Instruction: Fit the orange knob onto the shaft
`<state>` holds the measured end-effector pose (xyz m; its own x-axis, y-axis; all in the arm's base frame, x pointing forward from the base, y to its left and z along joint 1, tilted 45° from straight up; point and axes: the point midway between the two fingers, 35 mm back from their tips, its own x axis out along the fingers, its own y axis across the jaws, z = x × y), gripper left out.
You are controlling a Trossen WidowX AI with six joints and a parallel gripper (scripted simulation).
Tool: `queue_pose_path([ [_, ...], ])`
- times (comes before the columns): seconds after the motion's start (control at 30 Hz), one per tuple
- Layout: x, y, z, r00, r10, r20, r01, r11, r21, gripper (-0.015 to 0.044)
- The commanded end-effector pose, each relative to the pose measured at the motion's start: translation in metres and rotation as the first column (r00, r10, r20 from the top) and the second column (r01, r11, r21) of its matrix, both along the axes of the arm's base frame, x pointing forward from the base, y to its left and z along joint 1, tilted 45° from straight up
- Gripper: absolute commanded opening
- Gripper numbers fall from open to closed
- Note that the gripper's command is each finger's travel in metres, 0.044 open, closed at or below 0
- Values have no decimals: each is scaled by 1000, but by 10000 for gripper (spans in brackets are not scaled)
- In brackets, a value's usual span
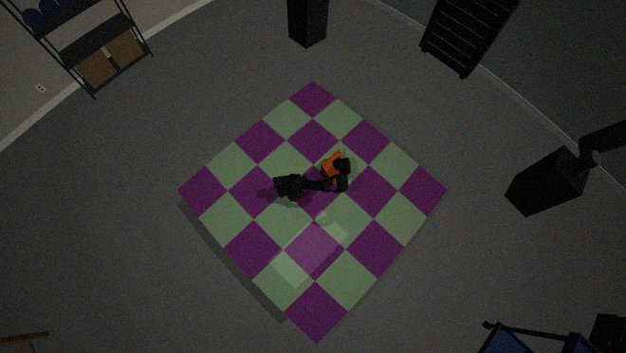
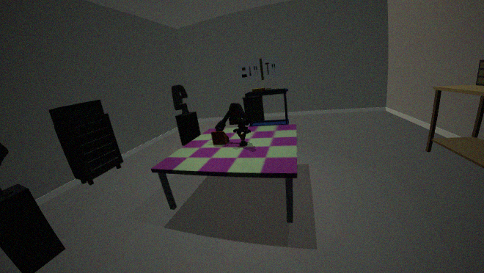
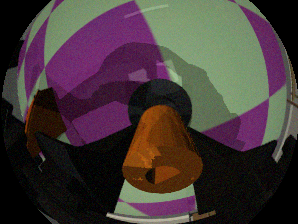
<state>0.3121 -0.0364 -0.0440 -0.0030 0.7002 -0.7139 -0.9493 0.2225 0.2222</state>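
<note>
So the black parallel-jaw gripper (image 2: 242, 133) (image 3: 161, 131) is closed on the tapered orange knob (image 2: 242, 136) (image 3: 162, 147), one finger on each side of it. In the wrist view the knob sits just below the middle of the frame, its narrower end overlapping the dark round pedestal (image 2: 243, 144) (image 3: 137, 100). In the exterior view the pedestal is near the middle, right under the fingers. I can't tell whether the knob is touching the shaft, cos the shaft is hidden from every angle.

My read is that this is the line-up-and-seat step, and the knob doesn't look fully down yet. I'd centre it over the pedestal, keep it upright and lean on it only lightly while turning the wrist a little at a time. Flat meeting flat should show up as a small drop. Then stop twisting and push straight down till it meets the pedestal, and only after that let go.

Don't force it: pushing hard while misaligned could tilt the knob or make it slip in the fingers. Also watch the orange block-like thing (image 2: 220, 138) (image 3: 44, 120) at left in the wrist view if the wrist needs a big swing.
</note>
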Motion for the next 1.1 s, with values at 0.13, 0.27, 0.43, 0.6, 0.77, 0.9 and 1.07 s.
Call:
queue_pose_path([
  [0.13,0,4,-4,1000,-21,-14,21,1000,2,0],
  [0.27,0,6,-6,999,-40,-33,40,999,2,0],
  [0.43,0,9,-8,997,-61,-54,61,998,1,0],
  [0.6,0,9,-9,998,-44,-43,44,999,-1,0],
  [0.77,0,9,-9,998,-44,-43,44,999,-1,0],
  [0.9,0,9,-9,998,-44,-43,44,999,-1,79],
  [1.07,0,9,-9,998,-44,-43,44,999,-1,210],
])
